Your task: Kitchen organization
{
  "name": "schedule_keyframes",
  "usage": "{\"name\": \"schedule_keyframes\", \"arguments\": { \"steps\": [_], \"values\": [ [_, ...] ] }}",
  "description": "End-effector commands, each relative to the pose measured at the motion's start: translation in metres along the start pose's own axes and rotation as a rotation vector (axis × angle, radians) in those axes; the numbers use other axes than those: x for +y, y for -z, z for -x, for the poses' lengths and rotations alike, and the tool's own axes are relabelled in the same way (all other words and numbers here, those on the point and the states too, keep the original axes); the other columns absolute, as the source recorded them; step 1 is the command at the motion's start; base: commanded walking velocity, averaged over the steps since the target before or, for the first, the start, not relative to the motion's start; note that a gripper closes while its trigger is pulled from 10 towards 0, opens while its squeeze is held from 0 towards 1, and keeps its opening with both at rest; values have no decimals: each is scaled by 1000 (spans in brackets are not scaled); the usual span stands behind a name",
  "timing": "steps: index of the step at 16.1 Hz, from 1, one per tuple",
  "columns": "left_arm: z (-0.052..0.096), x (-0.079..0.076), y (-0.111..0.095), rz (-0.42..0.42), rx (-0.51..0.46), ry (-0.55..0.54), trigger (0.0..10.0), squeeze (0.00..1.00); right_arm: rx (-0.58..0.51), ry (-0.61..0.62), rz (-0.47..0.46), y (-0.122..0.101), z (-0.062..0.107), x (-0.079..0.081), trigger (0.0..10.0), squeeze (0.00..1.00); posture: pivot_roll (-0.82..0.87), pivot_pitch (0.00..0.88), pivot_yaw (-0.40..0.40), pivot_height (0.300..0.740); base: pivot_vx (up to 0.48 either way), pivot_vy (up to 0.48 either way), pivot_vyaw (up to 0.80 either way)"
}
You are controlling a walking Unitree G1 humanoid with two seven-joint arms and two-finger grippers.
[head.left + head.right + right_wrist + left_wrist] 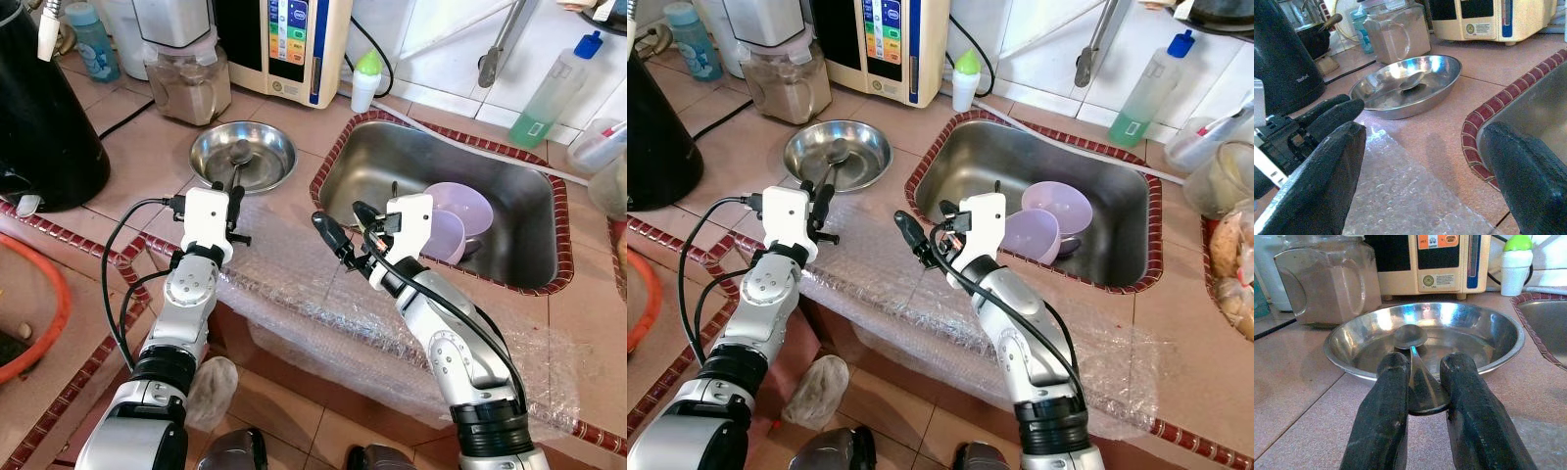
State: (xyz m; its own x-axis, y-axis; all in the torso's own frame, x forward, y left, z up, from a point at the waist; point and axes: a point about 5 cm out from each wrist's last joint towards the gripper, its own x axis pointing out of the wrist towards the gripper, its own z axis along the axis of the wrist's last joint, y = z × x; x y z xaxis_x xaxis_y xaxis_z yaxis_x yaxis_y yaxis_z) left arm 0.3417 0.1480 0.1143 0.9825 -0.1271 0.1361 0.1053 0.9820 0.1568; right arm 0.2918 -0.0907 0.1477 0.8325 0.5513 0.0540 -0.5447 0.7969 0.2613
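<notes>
We take the steel dish (245, 157) on the counter as our landmark. Our left gripper (1420, 396) sits at its near rim, fingers clamped on the handle of the spoon (1410, 338), whose bowl rests inside the dish. Our right gripper (343, 230) hangs near the dish on its sink side, above the bubble wrap (294, 274), jaws spread wide and holding nothing. Beyond it, the sink (529, 196) holds two lilac bowls (456, 215). A brown-filled jar (186, 83) stands just behind the dish.

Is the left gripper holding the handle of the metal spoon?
Yes, the left gripper is shut on the metal spoon in the round steel dish.
</notes>
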Motion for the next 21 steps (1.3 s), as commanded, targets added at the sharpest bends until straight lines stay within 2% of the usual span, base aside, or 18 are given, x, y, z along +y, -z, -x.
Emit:
{"name": "schedule_keyframes", "arguments": {
  "steps": [1,5,7,8,10,13,14,16,17,21],
  "values": [
    [1,-1,2,4,1,-5,0,0,-8,11,10,-2,0,-4,10000,0,-87,35,-43,740,0,0,0],
    [0,-5,-21,3,-124,-3,0,0,-18,18,13,-3,-3,-4,10000,0,-87,41,-37,740,0,0,0],
    [3,-13,-37,-9,-219,27,0,0,-25,35,-15,-3,-4,-7,10000,0,-83,39,-37,740,0,0,0],
    [6,-21,-51,-3,-290,69,0,0,-32,50,-51,-4,-5,-9,10000,0,-83,39,-37,740,0,0,0],
    [9,-31,-60,-35,-338,144,0,0,-51,70,-144,-7,-8,-12,10000,0,-72,39,-40,740,0,0,0],
    [19,-49,-57,-46,-340,263,0,0,-122,55,-460,-20,-14,-21,10000,0,-65,41,-41,740,0,0,0],
    [26,-63,-56,-66,-344,355,0,0,-148,-1,-552,-29,-15,-23,10000,0,-67,41,-38,740,0,0,0],
    [29,-72,-57,-72,-356,419,0,0,-160,-35,-585,-34,-16,-24,10000,0,-66,44,-35,740,0,0,0],
    [32,-82,-59,-61,-369,476,0,0,-154,-58,-614,-36,-19,-26,10000,0,-66,44,-35,740,0,0,0],
    [36,-93,-66,-57,-398,535,0,0,-109,-49,-658,-30,-30,-34,10000,0,-54,55,-31,740,0,0,0]
  ]
}}
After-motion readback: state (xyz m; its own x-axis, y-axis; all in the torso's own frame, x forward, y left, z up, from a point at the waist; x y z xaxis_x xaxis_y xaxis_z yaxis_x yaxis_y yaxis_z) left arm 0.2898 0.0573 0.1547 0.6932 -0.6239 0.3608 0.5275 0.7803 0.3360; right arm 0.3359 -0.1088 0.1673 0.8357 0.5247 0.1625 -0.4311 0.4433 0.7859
